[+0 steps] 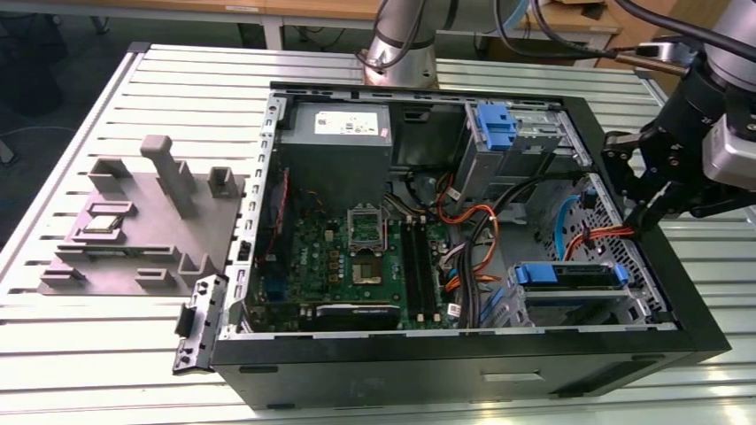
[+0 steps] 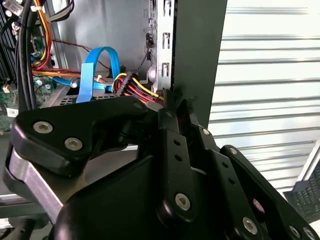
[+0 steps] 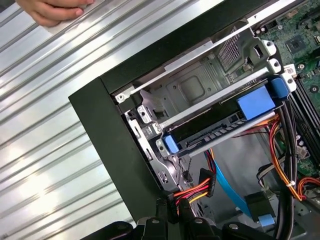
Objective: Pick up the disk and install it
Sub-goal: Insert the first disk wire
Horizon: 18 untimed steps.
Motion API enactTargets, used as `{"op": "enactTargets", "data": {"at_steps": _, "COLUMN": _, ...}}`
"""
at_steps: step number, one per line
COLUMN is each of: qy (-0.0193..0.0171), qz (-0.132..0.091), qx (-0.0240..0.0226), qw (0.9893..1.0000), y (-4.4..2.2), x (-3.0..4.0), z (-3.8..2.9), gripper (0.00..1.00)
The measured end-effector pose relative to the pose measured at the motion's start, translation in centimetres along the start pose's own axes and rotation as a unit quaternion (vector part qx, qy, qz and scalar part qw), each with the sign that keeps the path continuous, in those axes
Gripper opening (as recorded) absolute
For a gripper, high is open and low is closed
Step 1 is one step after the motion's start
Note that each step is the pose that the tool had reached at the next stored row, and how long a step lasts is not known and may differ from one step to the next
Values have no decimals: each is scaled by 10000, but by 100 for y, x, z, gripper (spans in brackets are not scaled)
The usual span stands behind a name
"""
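The disk (image 1: 567, 274), dark with a blue plastic bracket around it, lies in the drive cage at the front corner of the open computer case (image 1: 473, 354), on the exterior view's right. In the first wrist view the disk (image 3: 220, 125) sits in a slot of that metal cage, blue tabs at both ends. My gripper (image 1: 645, 215) hangs above the case's wall on the exterior view's right, apart from the disk. Its black fingers (image 2: 172, 107) stand slightly open, just over red, yellow and black power wires (image 3: 192, 192).
A grey fixture (image 1: 142, 221) holding a small silver chip (image 1: 104, 223) stands on the slatted table on the exterior view's left. A blue-handled caddy (image 1: 497, 128) sits beside the power supply (image 1: 340, 133). Orange and blue cables (image 2: 92, 70) cross the case. A hand (image 3: 50, 10) rests on the table.
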<state>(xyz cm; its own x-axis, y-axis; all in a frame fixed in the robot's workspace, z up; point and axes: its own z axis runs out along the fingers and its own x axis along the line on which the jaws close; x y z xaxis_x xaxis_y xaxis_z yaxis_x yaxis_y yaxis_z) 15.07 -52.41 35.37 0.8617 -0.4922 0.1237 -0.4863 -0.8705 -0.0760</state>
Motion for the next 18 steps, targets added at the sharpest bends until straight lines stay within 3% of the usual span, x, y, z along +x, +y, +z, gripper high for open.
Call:
{"op": "enactTargets", "data": {"at_steps": 3, "qy": 12, "qz": -83, "qx": 19, "qw": 10000, "y": 4, "x": -4, "z": -2, "gripper": 25}}
{"op": "enactTargets", "data": {"at_steps": 4, "qy": 17, "qz": -118, "qx": 27, "qw": 9999, "y": 5, "x": -3, "z": -2, "gripper": 31}}
{"op": "enactTargets", "data": {"at_steps": 18, "qy": 29, "qz": -538, "qx": 76, "qw": 9985, "y": 44, "x": 14, "z": 25, "gripper": 31}}
